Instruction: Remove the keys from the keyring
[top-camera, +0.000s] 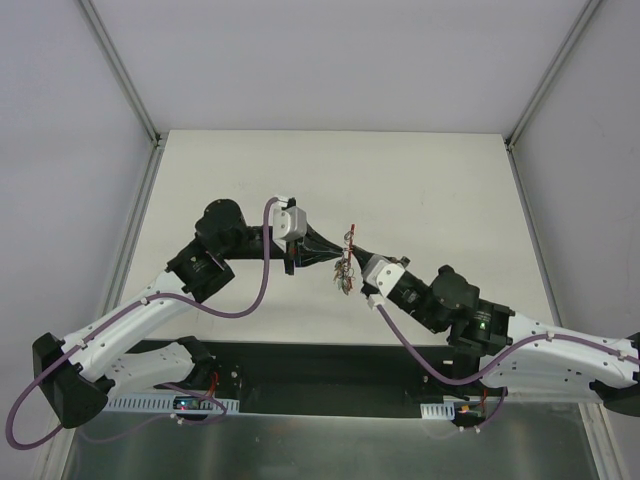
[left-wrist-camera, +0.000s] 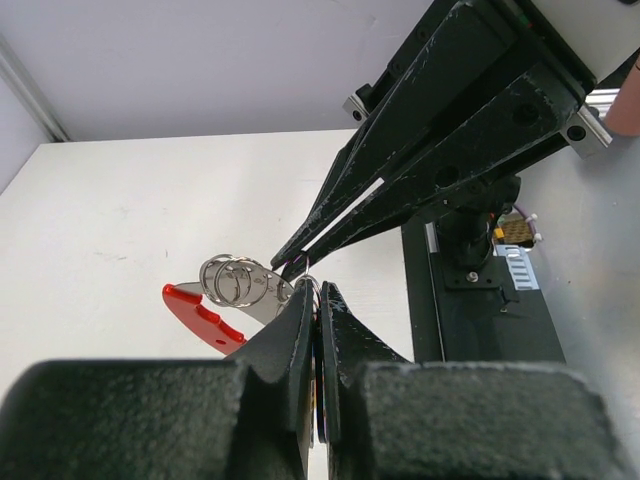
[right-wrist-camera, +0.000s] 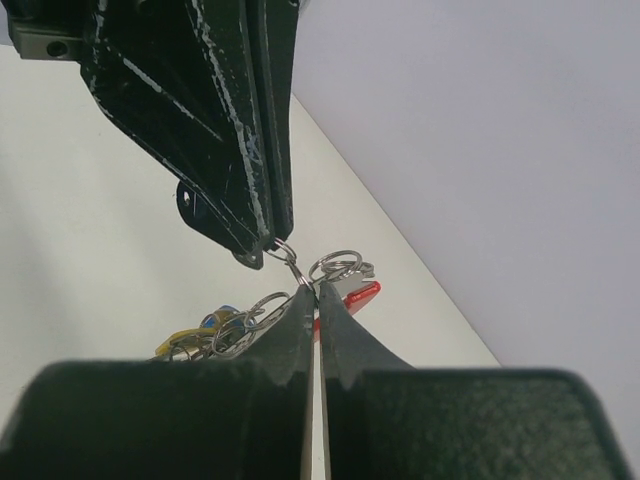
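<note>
Above the middle of the table, my two grippers meet tip to tip. The keyring (right-wrist-camera: 289, 260), a thin silvery ring, is stretched between them. My left gripper (left-wrist-camera: 316, 292) is shut on one end of it, and my right gripper (right-wrist-camera: 312, 290) is shut on the other. The keys (top-camera: 345, 270) hang below the two tips as a small bunch. A red-headed key (left-wrist-camera: 196, 312) with smaller rings (left-wrist-camera: 232, 278) sticks out to one side. Yellow and blue heads (right-wrist-camera: 192, 340) dangle on the other side. In the top view the left gripper (top-camera: 337, 258) and right gripper (top-camera: 356, 247) nearly touch.
The pale table (top-camera: 440, 190) lies under the bunch, framed by grey walls and metal corner posts (top-camera: 120, 70). A black base strip (top-camera: 330, 365) with the arm mounts runs along the near edge.
</note>
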